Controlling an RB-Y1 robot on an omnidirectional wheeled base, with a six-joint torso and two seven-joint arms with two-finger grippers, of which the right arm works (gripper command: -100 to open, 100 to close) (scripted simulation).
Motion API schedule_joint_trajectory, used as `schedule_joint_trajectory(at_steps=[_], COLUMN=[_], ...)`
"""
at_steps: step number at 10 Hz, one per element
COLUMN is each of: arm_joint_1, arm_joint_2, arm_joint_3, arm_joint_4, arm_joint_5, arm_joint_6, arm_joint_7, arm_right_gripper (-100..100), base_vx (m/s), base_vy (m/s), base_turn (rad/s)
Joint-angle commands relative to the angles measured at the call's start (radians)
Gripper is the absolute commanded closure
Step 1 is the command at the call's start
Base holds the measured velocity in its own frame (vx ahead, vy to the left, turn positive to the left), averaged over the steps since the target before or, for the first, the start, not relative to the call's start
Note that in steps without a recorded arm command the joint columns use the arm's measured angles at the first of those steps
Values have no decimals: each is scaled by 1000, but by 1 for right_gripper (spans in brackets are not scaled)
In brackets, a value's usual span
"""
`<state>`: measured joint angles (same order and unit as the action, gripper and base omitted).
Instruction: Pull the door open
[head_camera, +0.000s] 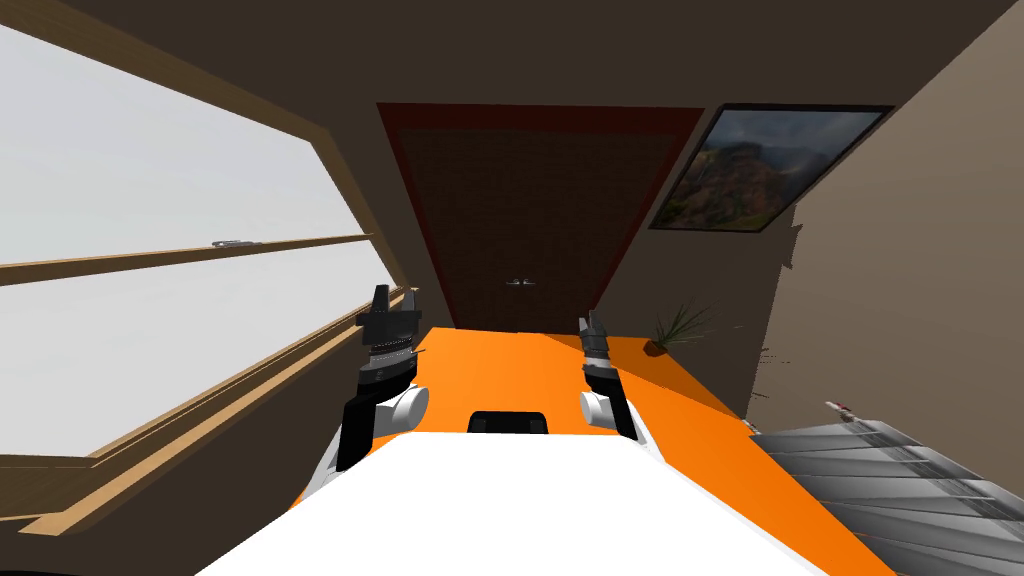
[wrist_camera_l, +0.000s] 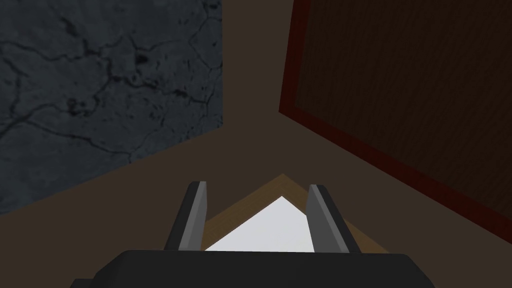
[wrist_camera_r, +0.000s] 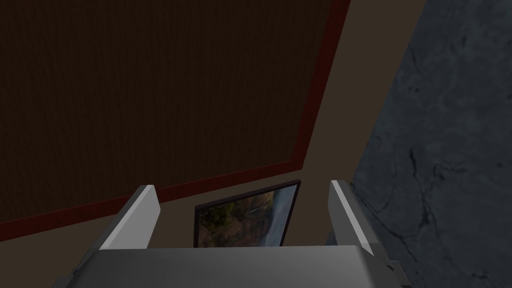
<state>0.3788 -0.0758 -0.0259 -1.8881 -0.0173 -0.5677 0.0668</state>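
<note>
– Jaws status?
– Both released. left gripper (wrist_camera_l: 257, 186) has its fingers parted with nothing between them; right gripper (wrist_camera_r: 242, 187) is the same.
– Door?
– Dark brown door (head_camera: 530, 200) in a red frame (head_camera: 395, 150), shut, straight ahead at the far end. Small handle (head_camera: 518, 283) on its middle line, well apart from both grippers.
– Why that arm pose?
– Reads as a ready stance: both held forward either side of the handle line, pre-opened for a grab. Approach not yet made.
– Room?
– Orange floor (head_camera: 500, 365) runs to the door. Big window (head_camera: 150, 200) on the left. On the right, a landscape picture (head_camera: 760, 170), a small plant (head_camera: 678, 328), and a grey slatted object (head_camera: 880, 470) nearer.
</note>
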Motion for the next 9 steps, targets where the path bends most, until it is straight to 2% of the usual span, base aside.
schedule_joint_trajectory(at_steps=[1, 9], arm_joint_1=[-15, -95], arm_joint_2=[-7, -40], arm_joint_3=[-3, -15], arm_joint_4=[44, 269], arm_joint_5=[-8, -47], arm_joint_6=[-10, -53], arm_joint_7=[-4, -24], arm_right_gripper=[-100, -100], base_vx=[93, 102], base_vy=[18, 14], base_turn=[45, 48])
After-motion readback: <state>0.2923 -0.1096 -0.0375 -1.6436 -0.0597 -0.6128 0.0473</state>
